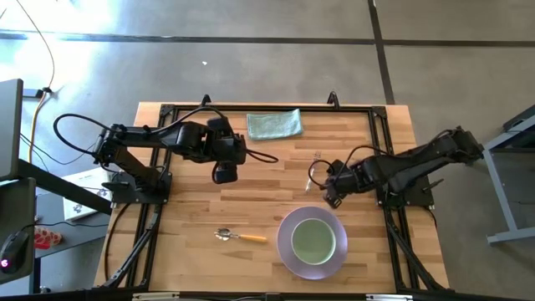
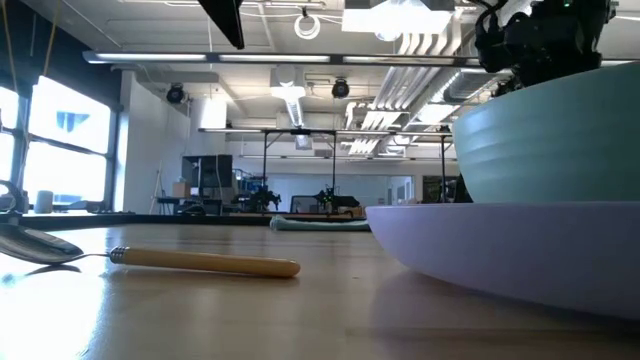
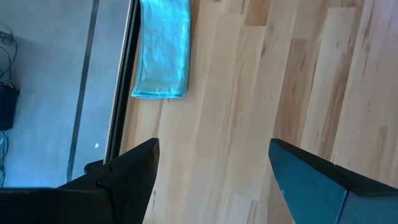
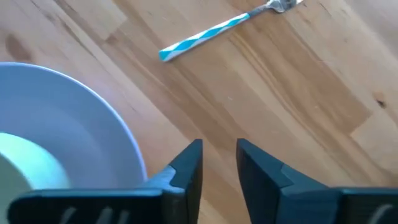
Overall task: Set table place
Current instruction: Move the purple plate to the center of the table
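The lilac plate [image 1: 288,251] lies near the table's near edge, right of centre, with the pale green bowl [image 1: 314,240] standing in it. The spoon [image 1: 239,237] lies flat on the wood left of the plate, and also shows in the low view. The fork lies on the wood beyond the plate. My right gripper [image 1: 331,199] hovers just beyond the plate's far rim [image 4: 118,134], its fingers a narrow gap apart with nothing between them. My left gripper [image 1: 224,173] hangs open and empty over bare wood at the table's middle left.
A folded pale green cloth [image 1: 274,124] lies at the table's far edge, and also shows in the left wrist view [image 3: 165,50]. The black frame [image 1: 159,107] edges the top. Bare wood lies around the spoon.
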`<state>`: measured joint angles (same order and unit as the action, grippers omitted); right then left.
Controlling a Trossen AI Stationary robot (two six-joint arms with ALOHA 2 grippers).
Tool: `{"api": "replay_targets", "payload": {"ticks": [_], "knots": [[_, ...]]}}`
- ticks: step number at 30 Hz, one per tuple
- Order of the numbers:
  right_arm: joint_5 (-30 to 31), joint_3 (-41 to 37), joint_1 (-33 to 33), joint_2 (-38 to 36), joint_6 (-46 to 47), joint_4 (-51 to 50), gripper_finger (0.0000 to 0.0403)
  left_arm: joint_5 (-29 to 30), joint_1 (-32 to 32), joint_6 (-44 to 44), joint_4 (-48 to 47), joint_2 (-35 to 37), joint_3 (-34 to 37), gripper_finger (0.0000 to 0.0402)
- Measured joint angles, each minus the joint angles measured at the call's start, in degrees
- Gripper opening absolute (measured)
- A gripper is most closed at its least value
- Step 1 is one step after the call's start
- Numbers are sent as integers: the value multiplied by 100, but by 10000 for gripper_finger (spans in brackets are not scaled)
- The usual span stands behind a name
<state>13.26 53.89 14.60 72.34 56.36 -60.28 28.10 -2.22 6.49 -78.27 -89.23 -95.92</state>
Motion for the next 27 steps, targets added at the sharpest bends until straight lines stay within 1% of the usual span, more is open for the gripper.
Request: {"api": "replay_targets", "payload": {"ticks": [2, 4, 6, 8, 9, 10, 14, 18, 21, 23, 27], "knots": [[-3, -2, -41, 0, -66, -81, 96, -2, 0, 3, -1, 0, -1, 292], [-22, -2, -41, 0, -118, -140, 87, -2, 0, 34, -1, 0, -1, 292], [-27, -4, -39, 0, -125, -207, 59, -2, -2, 96, -1, 0, -2, 292], [-28, -4, -39, -1, -138, -204, 20, -2, -4, 132, -3, 0, -2, 292], [-24, -5, -39, -11, -143, -206, 11, -2, -4, 132, -1, 0, -2, 292], [-18, -7, -39, -27, -148, -204, 10, -2, -4, 132, -1, 0, -2, 292], [15, -7, -39, -108, -160, -200, 51, -144, -4, 125, 92, 0, -2, 292], [147, -7, -50, -242, -256, -219, 80, -674, 0, -347, 605, -16, -3, 292], [249, -7, -121, -370, -289, -244, 87, -1116, 86, -780, 1222, -179, -9, 292], [292, -7, -183, -476, -353, -269, 87, -1241, 130, -965, 1629, -398, -9, 291], [307, -7, -301, -741, -533, -325, 85, -1396, 168, -983, 1967, -1016, -7, 291]]}}
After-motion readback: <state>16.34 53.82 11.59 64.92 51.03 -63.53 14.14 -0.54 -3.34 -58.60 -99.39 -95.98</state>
